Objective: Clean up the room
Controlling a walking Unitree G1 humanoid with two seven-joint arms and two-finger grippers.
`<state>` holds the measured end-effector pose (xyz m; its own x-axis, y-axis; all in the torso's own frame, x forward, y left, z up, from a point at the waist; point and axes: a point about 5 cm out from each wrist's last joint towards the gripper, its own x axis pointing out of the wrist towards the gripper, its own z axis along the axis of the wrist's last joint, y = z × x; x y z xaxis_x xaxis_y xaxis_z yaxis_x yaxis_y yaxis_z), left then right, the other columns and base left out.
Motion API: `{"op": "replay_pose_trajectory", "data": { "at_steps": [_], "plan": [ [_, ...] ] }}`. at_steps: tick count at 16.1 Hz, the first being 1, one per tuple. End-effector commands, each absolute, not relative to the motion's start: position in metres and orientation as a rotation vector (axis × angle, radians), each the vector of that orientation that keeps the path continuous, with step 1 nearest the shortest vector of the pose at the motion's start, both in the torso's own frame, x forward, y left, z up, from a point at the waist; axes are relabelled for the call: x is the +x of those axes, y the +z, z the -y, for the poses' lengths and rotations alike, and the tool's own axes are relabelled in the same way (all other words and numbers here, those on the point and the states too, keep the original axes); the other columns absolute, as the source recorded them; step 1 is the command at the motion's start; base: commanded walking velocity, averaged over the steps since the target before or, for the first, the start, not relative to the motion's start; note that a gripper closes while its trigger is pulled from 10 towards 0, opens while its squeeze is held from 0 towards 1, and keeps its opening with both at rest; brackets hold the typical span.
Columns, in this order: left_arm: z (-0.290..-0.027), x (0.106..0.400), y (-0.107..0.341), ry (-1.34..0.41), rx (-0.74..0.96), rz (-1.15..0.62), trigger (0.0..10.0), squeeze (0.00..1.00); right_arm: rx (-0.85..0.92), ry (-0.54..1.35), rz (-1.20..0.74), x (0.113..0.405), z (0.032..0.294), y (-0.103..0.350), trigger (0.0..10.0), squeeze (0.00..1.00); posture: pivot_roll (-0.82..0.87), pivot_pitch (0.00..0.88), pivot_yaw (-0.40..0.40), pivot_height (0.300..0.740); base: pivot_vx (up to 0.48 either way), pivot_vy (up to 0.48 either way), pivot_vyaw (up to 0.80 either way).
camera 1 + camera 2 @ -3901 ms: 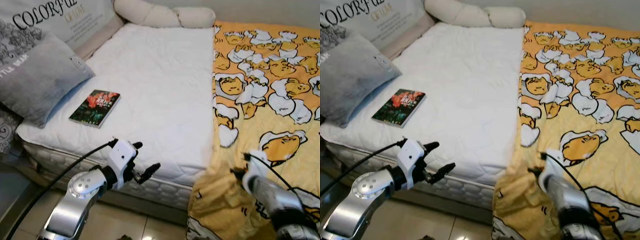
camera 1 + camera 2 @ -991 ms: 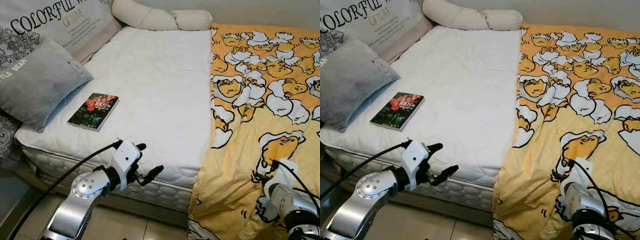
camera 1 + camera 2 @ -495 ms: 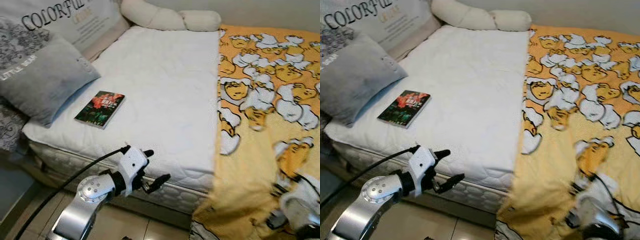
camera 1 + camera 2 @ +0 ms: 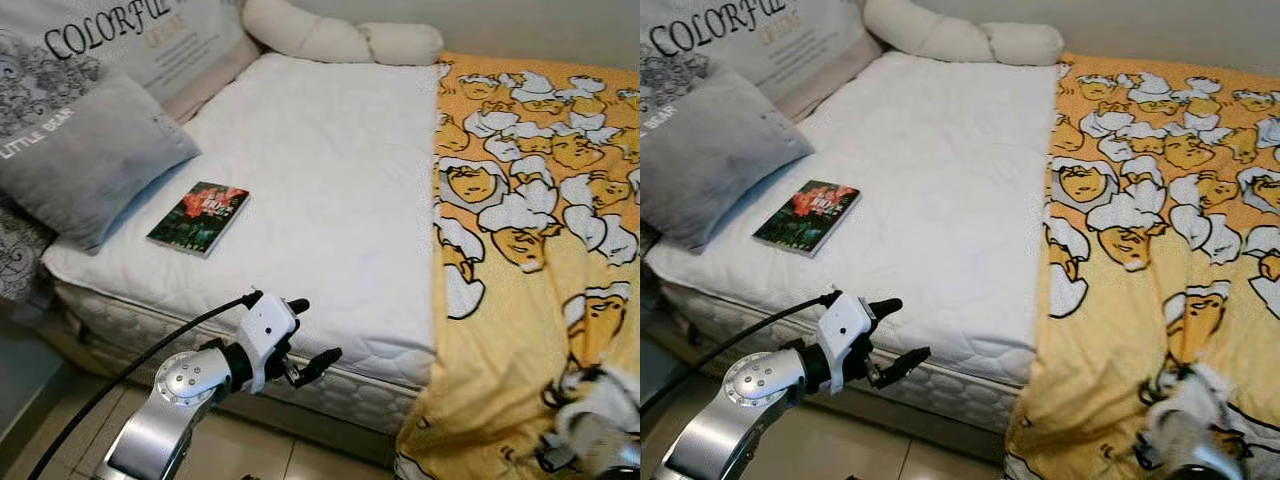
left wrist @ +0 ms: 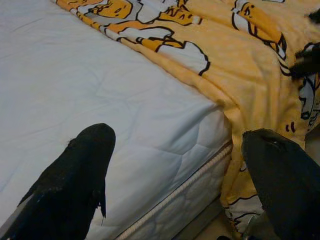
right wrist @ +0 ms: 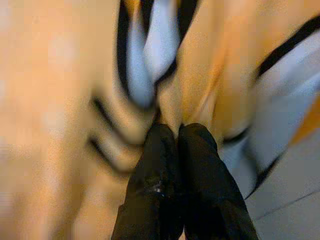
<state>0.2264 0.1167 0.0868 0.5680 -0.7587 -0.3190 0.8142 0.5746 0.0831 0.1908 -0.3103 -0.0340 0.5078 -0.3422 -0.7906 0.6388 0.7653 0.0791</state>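
Right gripper: fingers pressed together, pinching a fold of the yellow blanket at the bed's front right corner, where the blanket hangs over the edge. The right wrist view gives that pinch; in the eye views this gripper is blurred.

Left gripper: fingers spread, holding nothing, in front of the mattress front edge. The left wrist view shows the mattress side.

Book lies flat near the front left corner, beside a grey pillow.
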Motion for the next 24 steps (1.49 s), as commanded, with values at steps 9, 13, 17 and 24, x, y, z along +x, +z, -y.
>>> {"op": "replay_pose_trajectory", "data": {
  "at_steps": [9, 13, 17, 24],
  "plan": [
    [-0.119, 0.228, 0.084, -0.923, 0.246, -0.267, 10.0, 0.38, 0.217, -0.232, -0.511, 0.218, 0.268, 0.003, 10.0, 1.0, -0.09, 0.0, 0.005, 0.74, 0.0, 0.0, 0.0],
    [-0.118, 0.229, 0.085, -0.922, 0.244, -0.262, 10.0, 0.36, 0.102, 0.048, -0.44, 0.246, 0.218, 0.021, 10.0, 1.0, -0.08, 0.0, 0.004, 0.74, 0.0, 0.0, 0.0],
    [-0.123, 0.228, 0.086, -0.909, 0.248, -0.269, 10.0, 0.34, -0.003, 0.198, -0.582, 0.256, 0.179, 0.008, 10.0, 1.0, -0.06, 0.0, 0.011, 0.74, 0.0, 0.0, 0.0],
    [-0.125, 0.22, 0.085, -0.917, 0.248, -0.29, 10.0, 0.33, -0.281, 0.05, -0.753, 0.288, 0.145, 0.002, 10.0, 0.0, -0.05, 0.022, 0.012, 0.74, 0.0, 0.0, 0.0]
  ]
}}
